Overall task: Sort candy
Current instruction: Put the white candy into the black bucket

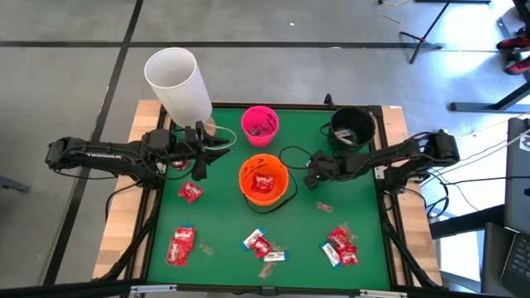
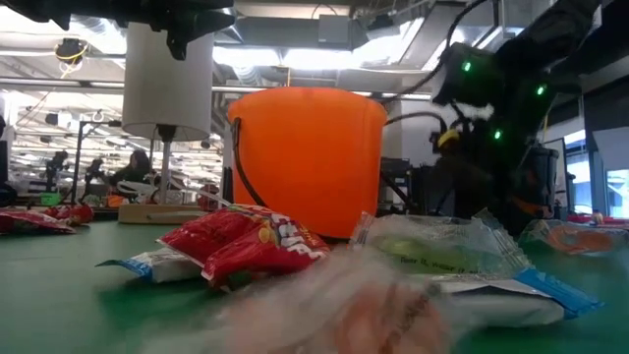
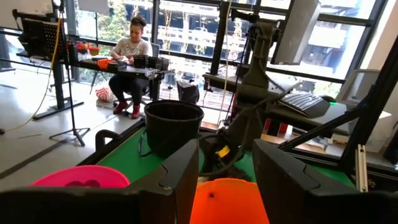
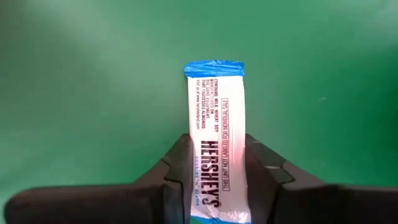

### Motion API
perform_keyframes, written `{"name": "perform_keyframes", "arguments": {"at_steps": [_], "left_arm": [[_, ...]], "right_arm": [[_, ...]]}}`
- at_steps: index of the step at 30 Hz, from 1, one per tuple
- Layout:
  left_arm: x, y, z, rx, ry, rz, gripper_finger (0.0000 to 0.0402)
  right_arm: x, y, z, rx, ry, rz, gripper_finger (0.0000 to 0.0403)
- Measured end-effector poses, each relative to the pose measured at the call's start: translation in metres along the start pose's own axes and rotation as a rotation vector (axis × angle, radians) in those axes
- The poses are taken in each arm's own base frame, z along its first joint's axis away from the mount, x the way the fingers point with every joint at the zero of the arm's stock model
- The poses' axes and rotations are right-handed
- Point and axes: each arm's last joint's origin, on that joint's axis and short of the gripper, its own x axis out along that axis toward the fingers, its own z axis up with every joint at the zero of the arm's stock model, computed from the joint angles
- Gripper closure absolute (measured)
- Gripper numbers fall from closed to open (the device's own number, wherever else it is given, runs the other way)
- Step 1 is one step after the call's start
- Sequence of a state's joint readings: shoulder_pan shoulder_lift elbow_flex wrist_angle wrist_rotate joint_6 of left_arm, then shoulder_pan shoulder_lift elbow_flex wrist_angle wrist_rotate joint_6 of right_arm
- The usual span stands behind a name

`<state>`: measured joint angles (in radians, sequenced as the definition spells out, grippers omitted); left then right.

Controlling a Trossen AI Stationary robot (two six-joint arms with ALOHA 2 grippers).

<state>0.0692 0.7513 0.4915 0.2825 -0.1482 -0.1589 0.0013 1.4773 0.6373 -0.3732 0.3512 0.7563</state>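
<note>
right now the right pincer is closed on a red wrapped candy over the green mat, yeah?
Not quite: the candy between the right pincer's fingers has a white wrapper with a blue end, not a red one. The right wrist view shows it clamped on both sides, with the green mat behind it. The rest of your statement holds.

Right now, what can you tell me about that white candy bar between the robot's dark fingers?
The candy bar is a slim white wrapper with a crimped blue end and dark print reading HERSHEY'S, shiny like plastic film. It is held lengthwise just above the green table, blue end pointing away from the right gripper, whose two dark fingers press against its long sides. Its near end shows between the fingers.
</note>
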Motion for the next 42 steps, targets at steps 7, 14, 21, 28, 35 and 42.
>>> {"name": "perform_keyframes", "arguments": {"at_steps": [7,14,21,28,35,42], "left_arm": [[0.000,0.000,0.000,0.000,0.002,0.000,0.0260],[0.000,0.000,-0.001,0.001,0.006,0.001,0.0260],[0.000,0.000,-0.001,0.001,0.005,0.000,0.0260],[0.000,0.000,0.000,0.001,0.005,0.000,0.0260],[0.000,0.000,0.000,0.001,0.005,0.000,0.0260],[0.000,0.000,0.000,0.001,0.004,0.000,0.0260]], "right_arm": [[-0.049,0.006,0.023,-0.004,-0.185,0.145,0.0295],[-0.106,0.003,0.039,-0.020,-0.391,0.259,0.0309],[-0.139,-0.019,0.042,0.002,-0.547,0.219,0.0309],[-0.158,-0.063,0.029,0.095,-0.657,-0.145,0.0303],[-0.153,-0.103,0.016,0.228,-0.522,-0.371,0.0301],[-0.150,-0.116,0.017,0.248,-0.461,-0.443,0.0258]]}}
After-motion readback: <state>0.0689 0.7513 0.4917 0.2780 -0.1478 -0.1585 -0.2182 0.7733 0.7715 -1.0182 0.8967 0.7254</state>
